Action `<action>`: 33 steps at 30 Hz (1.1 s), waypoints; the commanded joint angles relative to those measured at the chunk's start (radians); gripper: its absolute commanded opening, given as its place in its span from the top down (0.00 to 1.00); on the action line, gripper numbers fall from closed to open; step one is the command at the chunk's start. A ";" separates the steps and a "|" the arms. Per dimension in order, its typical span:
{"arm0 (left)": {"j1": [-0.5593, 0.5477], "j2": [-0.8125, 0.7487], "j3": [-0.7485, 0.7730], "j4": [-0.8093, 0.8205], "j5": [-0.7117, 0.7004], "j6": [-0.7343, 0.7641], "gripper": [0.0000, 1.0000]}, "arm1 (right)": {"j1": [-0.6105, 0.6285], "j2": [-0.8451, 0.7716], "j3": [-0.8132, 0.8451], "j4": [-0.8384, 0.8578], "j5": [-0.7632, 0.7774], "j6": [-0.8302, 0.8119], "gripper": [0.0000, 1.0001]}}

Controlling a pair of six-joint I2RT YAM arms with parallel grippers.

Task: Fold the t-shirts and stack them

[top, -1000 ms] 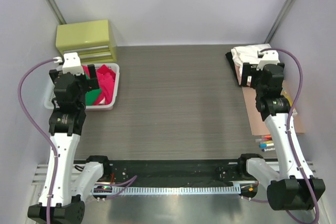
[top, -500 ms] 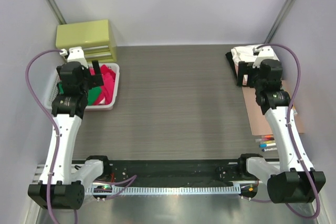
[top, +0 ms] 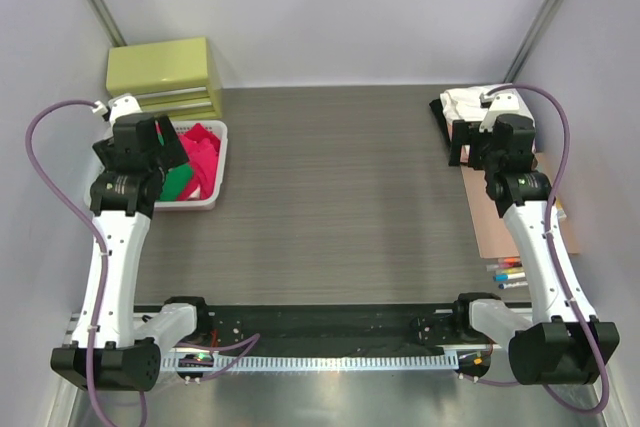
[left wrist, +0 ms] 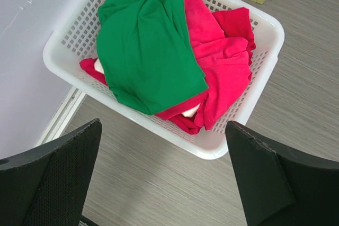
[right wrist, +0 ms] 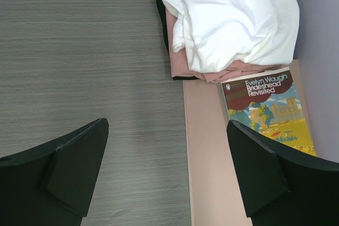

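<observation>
Wrist views: left jaws wide over green t-shirt (left wrist: 148,51) in basket (left wrist: 214,149); right jaws wide, apparently empty.

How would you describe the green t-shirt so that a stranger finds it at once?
At the table's far left corner, a white slotted basket stands before a yellow-green drawer box. The green t-shirt lies crumpled on top of the pile inside it, the only green piece among red and magenta ones.

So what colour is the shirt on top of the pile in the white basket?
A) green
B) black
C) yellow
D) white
A: the green t-shirt lies spread over the red shirts in the basket.
</observation>
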 commanded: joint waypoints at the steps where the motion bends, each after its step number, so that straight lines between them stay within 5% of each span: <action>1: 0.007 -0.020 0.038 -0.024 -0.018 -0.050 0.00 | 0.001 -0.014 0.008 0.028 0.021 0.015 0.00; 11: 0.007 0.016 -0.020 0.054 0.056 0.131 0.00 | 0.001 0.068 0.065 -0.034 0.041 0.006 0.00; 21: 0.006 -0.020 -0.031 0.066 -0.018 0.079 0.00 | -0.012 0.173 0.141 -0.098 0.147 0.065 0.00; 27: 0.006 -0.043 -0.035 0.088 -0.017 0.108 0.00 | -0.012 0.062 0.068 0.072 0.203 0.224 0.00; 33: 0.007 -0.042 -0.047 0.091 -0.001 0.099 0.00 | -0.010 0.081 0.057 0.066 0.214 0.239 0.00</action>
